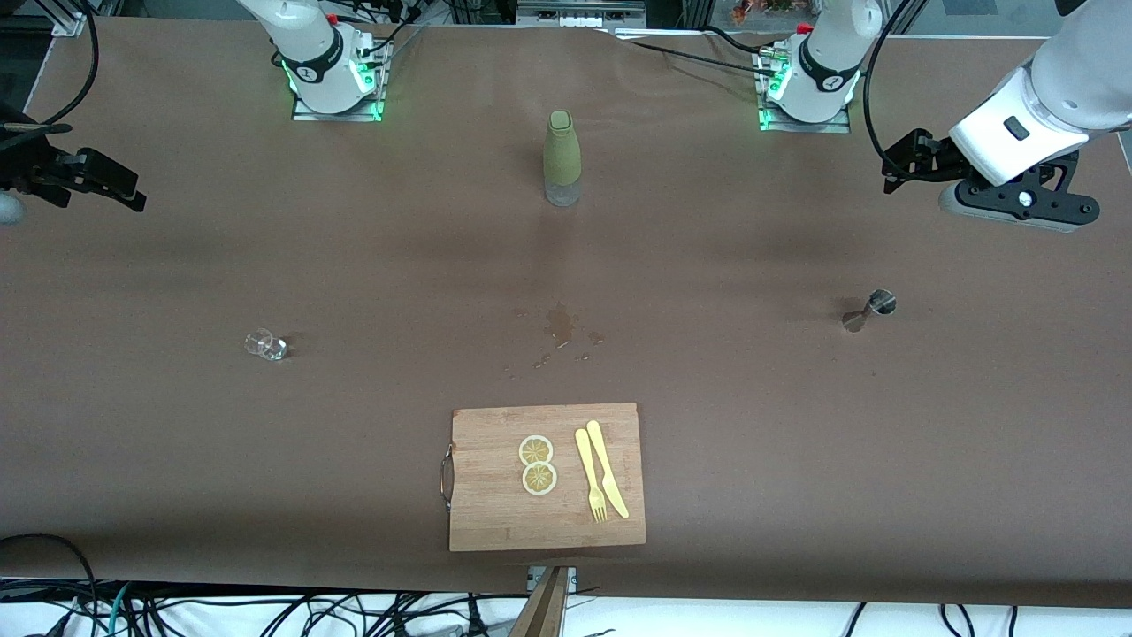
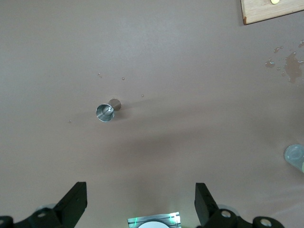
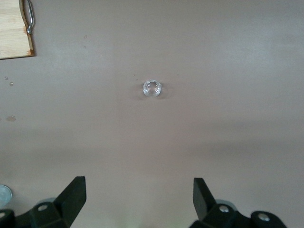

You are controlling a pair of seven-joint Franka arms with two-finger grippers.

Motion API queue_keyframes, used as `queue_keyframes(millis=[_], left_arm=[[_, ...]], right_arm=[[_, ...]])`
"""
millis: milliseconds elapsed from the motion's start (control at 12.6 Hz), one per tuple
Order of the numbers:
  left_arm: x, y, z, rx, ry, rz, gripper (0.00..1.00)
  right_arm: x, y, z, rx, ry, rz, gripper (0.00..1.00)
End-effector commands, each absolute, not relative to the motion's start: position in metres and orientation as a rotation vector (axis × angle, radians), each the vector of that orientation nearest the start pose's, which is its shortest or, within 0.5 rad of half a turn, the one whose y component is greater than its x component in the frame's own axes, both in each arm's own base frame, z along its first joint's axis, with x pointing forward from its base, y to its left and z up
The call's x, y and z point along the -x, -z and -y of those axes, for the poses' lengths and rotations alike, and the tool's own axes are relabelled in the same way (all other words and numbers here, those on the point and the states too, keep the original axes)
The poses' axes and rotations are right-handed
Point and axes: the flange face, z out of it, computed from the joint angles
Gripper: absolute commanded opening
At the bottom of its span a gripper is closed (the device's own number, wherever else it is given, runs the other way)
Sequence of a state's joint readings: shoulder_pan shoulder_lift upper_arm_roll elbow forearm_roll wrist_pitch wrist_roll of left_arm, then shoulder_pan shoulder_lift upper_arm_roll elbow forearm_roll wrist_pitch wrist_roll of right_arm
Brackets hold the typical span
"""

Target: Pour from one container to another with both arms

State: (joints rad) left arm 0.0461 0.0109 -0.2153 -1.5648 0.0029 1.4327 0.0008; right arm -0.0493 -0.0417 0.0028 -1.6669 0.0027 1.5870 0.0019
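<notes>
A small metal jigger (image 1: 871,310) (image 2: 105,111) stands on the brown table toward the left arm's end. Toward the right arm's end stands a small clear glass (image 1: 265,344) (image 3: 152,88). A green bottle with a clear base (image 1: 562,159) stands upright at mid-table, close to the arms' bases. My left gripper (image 1: 906,164) (image 2: 141,202) hangs open and empty in the air over the table's end, apart from the jigger. My right gripper (image 1: 110,186) (image 3: 140,199) hangs open and empty over the table's other end, apart from the glass.
A wooden cutting board (image 1: 495,513) lies near the front edge, carrying two lemon slices (image 1: 537,464), a yellow fork (image 1: 590,478) and a yellow knife (image 1: 608,469). Between the board and the bottle is a small wet spill (image 1: 561,326) (image 2: 292,64).
</notes>
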Motion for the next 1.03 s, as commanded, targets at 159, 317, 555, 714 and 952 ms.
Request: queue_keyframes(millis=[159, 317, 555, 714, 952], left_arm=[[-0.5283, -0.6186, 0.0902, 3.084, -0.236, -0.264, 1.0], [-0.5286, -0.6187, 0.0895, 3.084, -0.234, -0.264, 1.0], [-0.529, -0.6172, 0.0894, 3.084, -0.238, -0.255, 1.0], [-0.5284, -0.6174, 0.0838, 3.086, -0.251, -0.25, 1.0], [-0.5275, -0.6176, 0.0851, 3.083, -0.258, -0.254, 1.0]], right_arm=[[-0.5418, -0.6084, 0.025, 3.124, -0.045, -0.097, 1.0], [-0.5425, -0.6078, 0.025, 3.124, -0.043, -0.097, 1.0], [-0.5422, -0.6075, 0.025, 3.124, -0.047, -0.097, 1.0], [-0.5422, -0.6075, 0.025, 3.124, -0.047, -0.097, 1.0], [-0.5422, -0.6075, 0.0242, 3.124, -0.048, -0.094, 1.0]])
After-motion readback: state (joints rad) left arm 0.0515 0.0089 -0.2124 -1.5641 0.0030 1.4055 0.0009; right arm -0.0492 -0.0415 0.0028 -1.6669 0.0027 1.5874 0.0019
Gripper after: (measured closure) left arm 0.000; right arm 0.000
